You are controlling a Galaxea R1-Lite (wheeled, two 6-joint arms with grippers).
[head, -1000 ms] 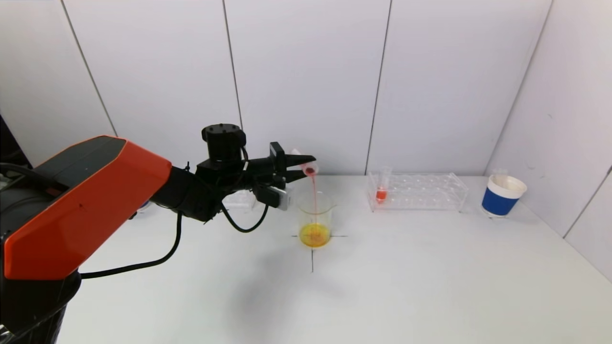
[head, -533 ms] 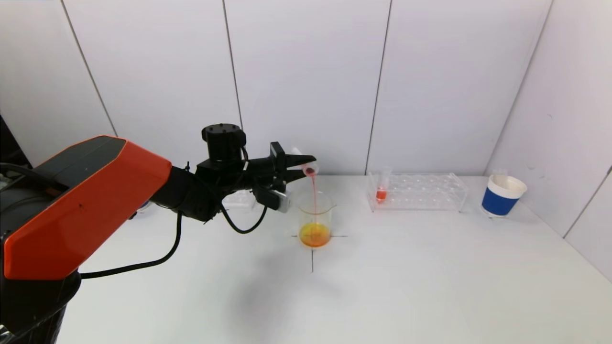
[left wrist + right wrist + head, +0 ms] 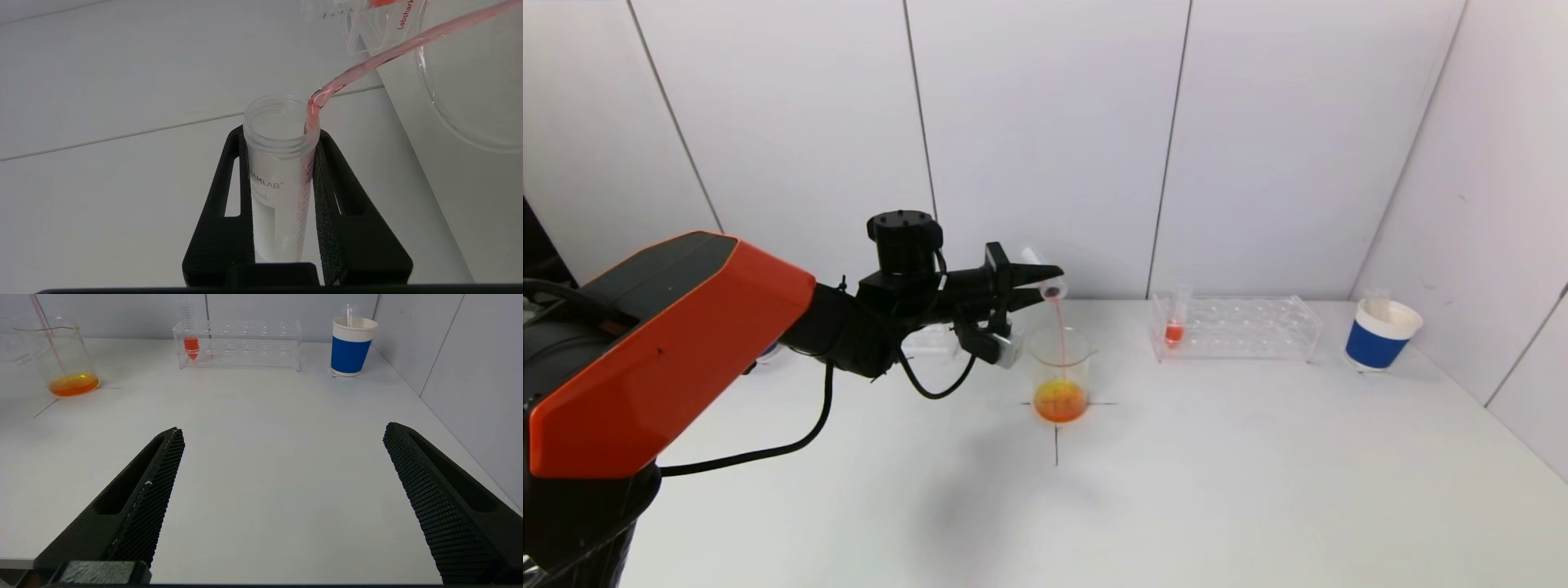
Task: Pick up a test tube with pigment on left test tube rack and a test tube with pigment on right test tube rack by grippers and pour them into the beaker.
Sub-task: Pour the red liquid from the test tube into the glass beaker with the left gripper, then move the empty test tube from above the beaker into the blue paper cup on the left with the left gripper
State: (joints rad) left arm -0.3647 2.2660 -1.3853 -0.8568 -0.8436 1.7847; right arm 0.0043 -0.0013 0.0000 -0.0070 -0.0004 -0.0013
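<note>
One tube (image 3: 280, 163) marked "AMLAB", "mL"; beaker (image 3: 470, 73) reads "Labshark".

Tilted test tube (image 3: 1045, 283) streams pink pigment into the orange-filled beaker (image 3: 1061, 376).

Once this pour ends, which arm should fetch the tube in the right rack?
Right. Its gripper is open, empty and faces the rack holding the red tube. The left gripper is shut on the pouring tube.

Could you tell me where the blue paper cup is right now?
The blue paper cup stands at the table's far right in the head view, just right of the right test tube rack.
</note>
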